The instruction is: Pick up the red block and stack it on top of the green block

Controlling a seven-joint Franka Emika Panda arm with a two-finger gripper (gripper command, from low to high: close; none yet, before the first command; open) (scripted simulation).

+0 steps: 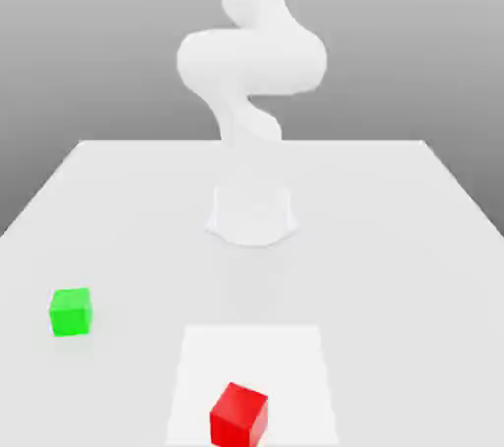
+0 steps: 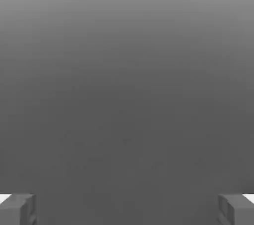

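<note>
The red block (image 1: pixel 238 415) is a small bright-red cube standing near the table's front edge, slightly turned, on a paler square patch (image 1: pixel 295 366). The green block (image 1: pixel 70 311) is a cube of like size standing further back on the exterior view's left, well apart from the red one. In the hand view my gripper (image 2: pixel 127 210) is open: its two grey fingertips (image 2: pixel 20 210) stand far apart with nothing between them, facing plain grey background. The white arm (image 1: pixel 251 61) rises from its base and leaves the exterior view at the top.
The arm's round base (image 1: pixel 251 217) stands at the middle of the white table (image 1: pixel 394 238). The table's side edges slant inwards towards the back. A grey backdrop lies behind it.
</note>
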